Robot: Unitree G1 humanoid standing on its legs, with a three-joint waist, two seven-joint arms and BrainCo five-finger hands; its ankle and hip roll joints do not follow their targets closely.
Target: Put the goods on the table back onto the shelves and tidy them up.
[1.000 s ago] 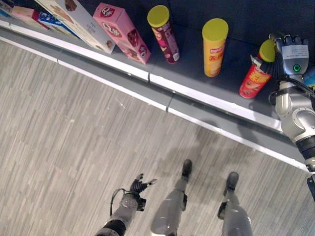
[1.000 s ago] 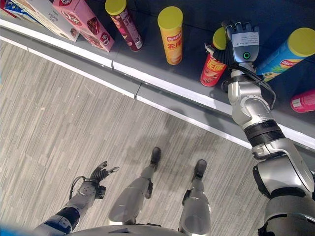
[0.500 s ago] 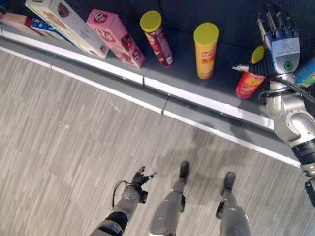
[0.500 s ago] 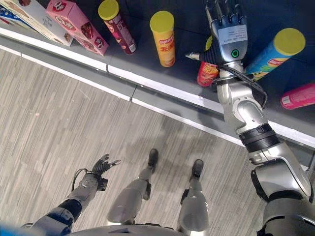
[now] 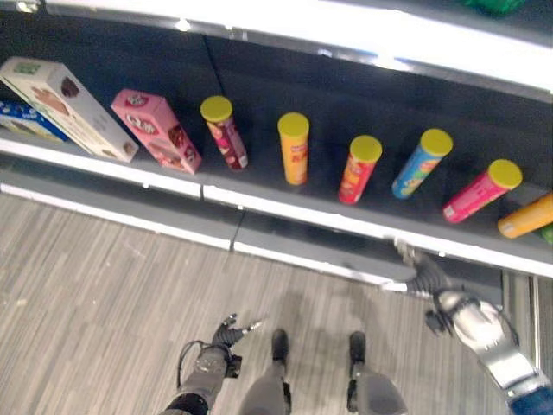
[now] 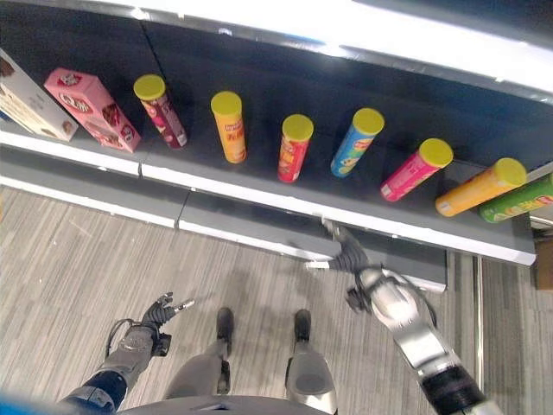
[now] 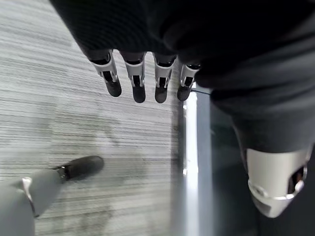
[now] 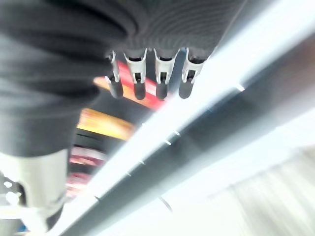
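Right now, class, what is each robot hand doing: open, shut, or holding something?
Left hand: open, fingers straight, holding nothing, low above the grey wood-grain floor.
Right hand: open, empty, below the edge of the dark grey shelf.

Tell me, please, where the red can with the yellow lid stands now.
In the right eye view the red can stands on the shelf, between the orange can on its left and the blue can on its right.
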